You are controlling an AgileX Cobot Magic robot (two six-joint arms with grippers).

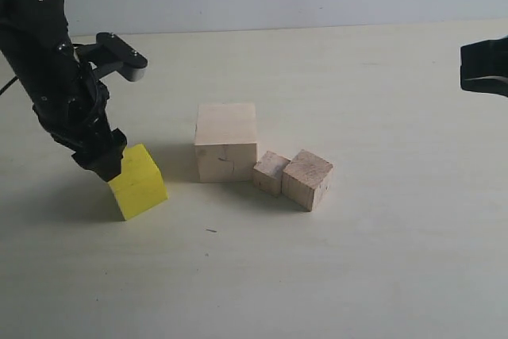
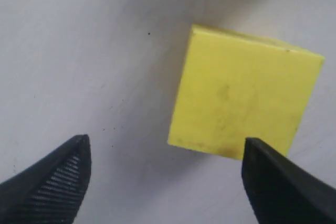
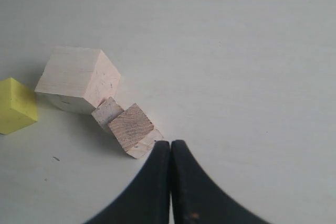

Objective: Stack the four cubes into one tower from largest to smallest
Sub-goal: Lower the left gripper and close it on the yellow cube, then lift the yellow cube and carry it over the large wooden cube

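The large pale wooden cube stands on the table's middle. Touching its right side is the smallest light-brown cube, and against that one the bigger light-brown cube. The bright yellow cube rests alone to the left. My left gripper hangs open just above and left of the yellow cube, nothing between its fingers. My right gripper is shut and empty, far right and clear of the cubes; only its fingertips show in the exterior view.
A pale tabletop carries all the cubes, with a light wall behind. The left arm's black links rise at the far left above the yellow cube.
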